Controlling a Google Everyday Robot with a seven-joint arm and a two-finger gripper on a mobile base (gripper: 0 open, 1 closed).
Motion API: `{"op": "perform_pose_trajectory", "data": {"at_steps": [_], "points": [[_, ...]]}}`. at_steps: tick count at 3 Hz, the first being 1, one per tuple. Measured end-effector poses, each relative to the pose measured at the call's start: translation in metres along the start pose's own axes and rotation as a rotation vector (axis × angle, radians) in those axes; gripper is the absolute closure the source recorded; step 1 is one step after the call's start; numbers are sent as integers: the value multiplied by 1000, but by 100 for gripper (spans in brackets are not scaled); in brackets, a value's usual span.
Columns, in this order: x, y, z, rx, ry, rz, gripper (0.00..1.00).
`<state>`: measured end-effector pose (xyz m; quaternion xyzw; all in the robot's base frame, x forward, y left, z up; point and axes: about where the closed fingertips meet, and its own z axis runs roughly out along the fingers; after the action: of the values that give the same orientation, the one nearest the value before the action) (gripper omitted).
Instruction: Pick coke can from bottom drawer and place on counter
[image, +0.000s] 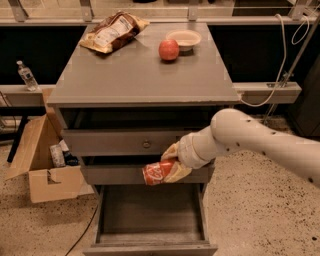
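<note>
My gripper (167, 165) is shut on the coke can (155, 173), a red-orange can with white lettering, held on its side. It hangs in front of the middle drawer's face, above the open bottom drawer (150, 215). The bottom drawer is pulled out and its grey floor shows nothing in it. The counter (135, 75) is the flat grey top of the cabinet, well above the can. My white arm reaches in from the right.
On the counter stand a red apple (169, 50), a small white bowl (184, 38) and a chip bag (112, 31) at the back. An open cardboard box (42, 165) sits on the floor at the left. A water bottle (26, 75) stands on the left ledge.
</note>
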<state>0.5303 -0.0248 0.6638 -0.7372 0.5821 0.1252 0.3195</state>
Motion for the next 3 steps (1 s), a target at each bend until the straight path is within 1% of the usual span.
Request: {"op": "perform_pose_trajectory", "data": {"at_steps": [1, 2, 3], "points": [[-20, -29, -60, 60, 4, 6, 100], [-45, -80, -133, 93, 22, 62, 100], [-52, -126, -174, 123, 7, 138, 100]]}}
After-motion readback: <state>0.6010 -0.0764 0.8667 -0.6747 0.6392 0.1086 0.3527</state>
